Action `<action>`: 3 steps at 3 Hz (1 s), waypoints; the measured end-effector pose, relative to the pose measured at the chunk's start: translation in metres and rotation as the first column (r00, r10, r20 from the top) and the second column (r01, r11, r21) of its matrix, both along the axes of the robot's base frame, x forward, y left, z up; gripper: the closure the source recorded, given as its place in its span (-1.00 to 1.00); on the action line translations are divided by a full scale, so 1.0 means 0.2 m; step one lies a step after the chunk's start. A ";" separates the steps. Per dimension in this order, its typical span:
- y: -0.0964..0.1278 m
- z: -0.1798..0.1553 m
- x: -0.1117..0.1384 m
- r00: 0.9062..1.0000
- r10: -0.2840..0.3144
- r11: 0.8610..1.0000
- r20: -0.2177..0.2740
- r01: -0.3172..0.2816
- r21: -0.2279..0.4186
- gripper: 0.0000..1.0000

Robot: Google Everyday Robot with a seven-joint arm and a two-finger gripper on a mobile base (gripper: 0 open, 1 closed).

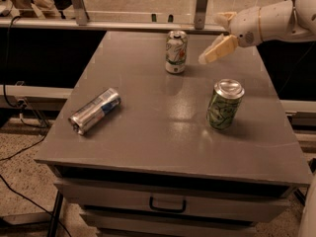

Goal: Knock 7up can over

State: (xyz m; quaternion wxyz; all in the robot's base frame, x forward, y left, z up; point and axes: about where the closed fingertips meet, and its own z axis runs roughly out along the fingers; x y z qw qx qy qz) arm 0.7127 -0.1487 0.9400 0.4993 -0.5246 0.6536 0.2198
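Observation:
The 7up can [176, 52] stands upright at the far middle of the grey table [148, 132]. It has a pale body, green lettering and a silver top. My gripper [213, 37] hovers above the table just right of the can, about a can's width away and not touching it. It reaches in from the right on a white arm [271, 21]. Its cream fingers [217, 49] are spread apart with nothing between them.
A darker green patterned can [223, 104] stands upright at the right of the table. A silver-and-blue can [95, 110] lies on its side at the left. A drawer with a handle [168, 205] sits under the table top. A rail and posts run behind the table.

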 end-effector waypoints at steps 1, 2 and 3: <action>0.05 0.00 0.02 0.999 -0.012 0.994 0.034 0.009 0.107 -1.00; 0.14 -0.04 0.01 0.996 -0.051 0.955 0.077 0.027 0.295 -1.00; 0.23 -0.07 0.01 0.994 -0.079 0.929 0.079 0.045 0.368 -1.00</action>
